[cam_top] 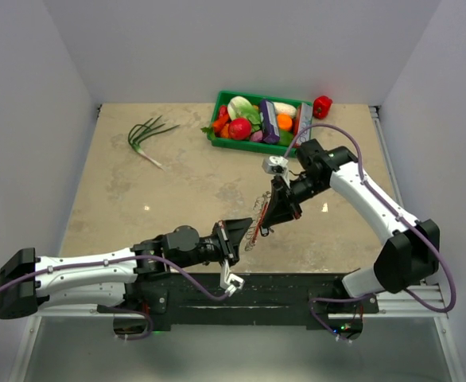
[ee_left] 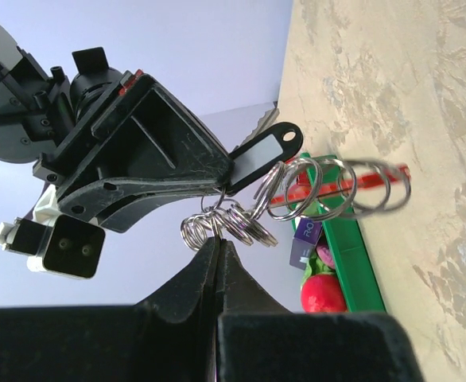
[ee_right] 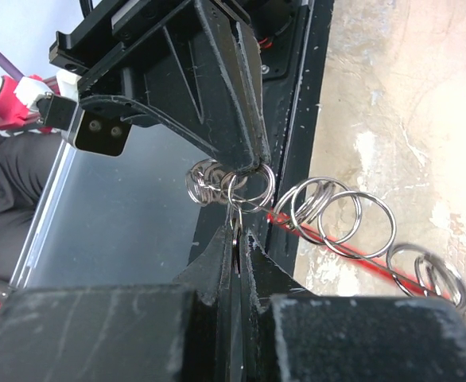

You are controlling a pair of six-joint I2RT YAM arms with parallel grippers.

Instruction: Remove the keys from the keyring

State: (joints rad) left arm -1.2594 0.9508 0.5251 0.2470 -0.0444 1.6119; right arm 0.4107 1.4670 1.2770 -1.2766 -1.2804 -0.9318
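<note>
Fingers of left gripper (ee_left: 217,248) and right gripper (ee_right: 238,239) pinch the keyring (ee_right: 247,188) aloft near the table (cam_top: 137,207) edge.

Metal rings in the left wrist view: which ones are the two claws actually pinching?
The cluster of small rings, caught between the left gripper and the right gripper. The larger rings hang free, strung out sideways.

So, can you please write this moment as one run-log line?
left gripper: shut on keyring | right gripper: shut on keyring | keyring: held in air over table | black-headed key: on the bunch
</note>
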